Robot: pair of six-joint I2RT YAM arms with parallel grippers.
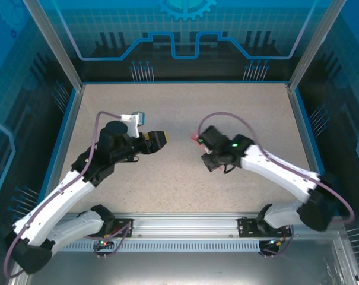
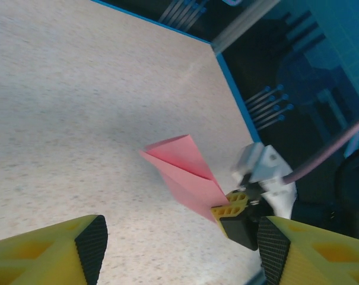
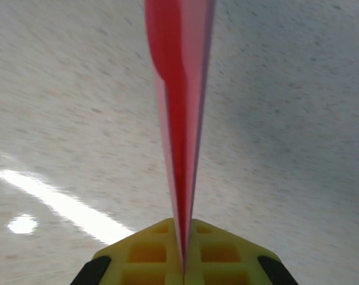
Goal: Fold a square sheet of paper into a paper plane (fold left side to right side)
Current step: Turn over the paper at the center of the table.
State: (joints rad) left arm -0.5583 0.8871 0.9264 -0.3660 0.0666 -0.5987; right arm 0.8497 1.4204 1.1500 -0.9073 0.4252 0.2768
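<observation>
Top external view shows a speckled beige worktop (image 1: 179,113) inside a blue frame. The left arm (image 1: 78,178) reaches from the near left corner toward the middle. The right arm (image 1: 280,169) reaches from the near right side toward the middle too. The two tools face each other across a gap near the centre of the worktop.

The left tool (image 1: 158,141) is released. In the left wrist view its yellow fingers (image 2: 90,243) stand wide apart, and between them (image 2: 180,246) is nothing but bare worktop.

The right tool (image 1: 202,142) is clenched on the paper plane (image 1: 197,138), a little right of the centre. From the left wrist view, this tool (image 2: 234,209) pinches the near end of the pink paper plane (image 2: 185,169), and the pointed end goes away from it toward the left. In the right wrist view the paper plane (image 3: 179,89) is seen edge-on, as a narrow red strip that comes out from the closed yellow fingers (image 3: 183,255). Whether the paper touches the worktop I cannot tell.
</observation>
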